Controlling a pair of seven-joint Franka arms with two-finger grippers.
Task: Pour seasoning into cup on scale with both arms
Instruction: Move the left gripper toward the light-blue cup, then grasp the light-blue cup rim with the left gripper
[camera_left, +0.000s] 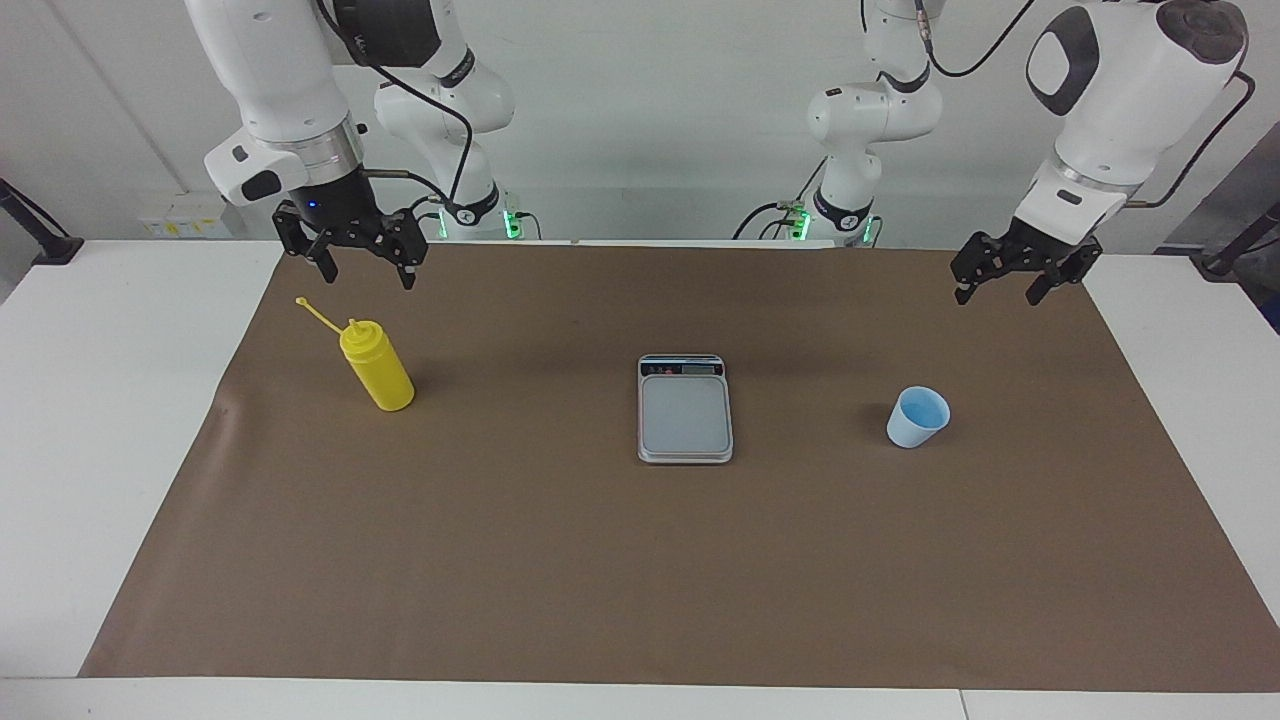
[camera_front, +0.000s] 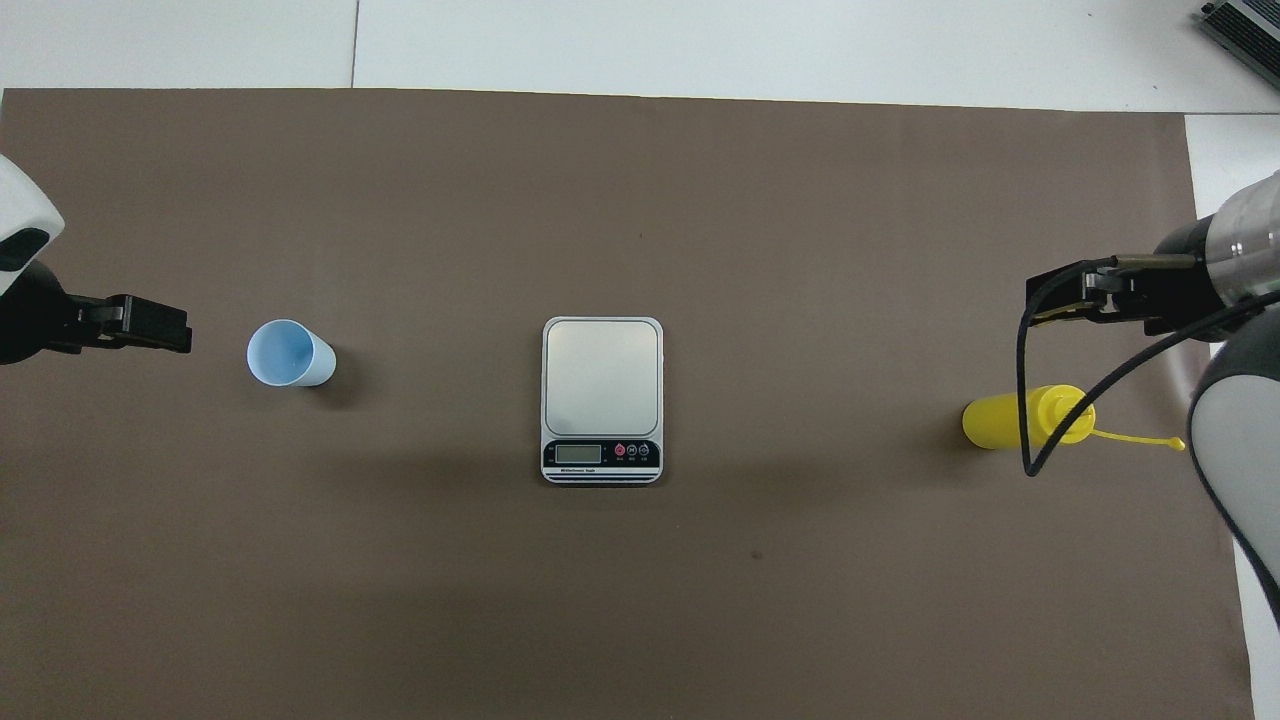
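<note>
Overhead view shows us nothing done yet: small light-blue plastic cup (camera_front: 291, 353) mid-left, off the flat silver-grey scale (camera_front: 602, 400) at centre; yellow plastic squeeze bottle (camera_front: 1028, 417) mid-right ungrasped. Left tool (camera_left: 1000, 285) and right tool (camera_left: 365, 265) hang released.

Two white jointed arms bent down from their bases, right tool (camera_left: 363, 258) raised in the air at the right arm's end of the desk, fingers spread apart, left tool (camera_left: 1000, 283) raised at the left arm's end, fingers likewise parted, both holding nothing
</note>
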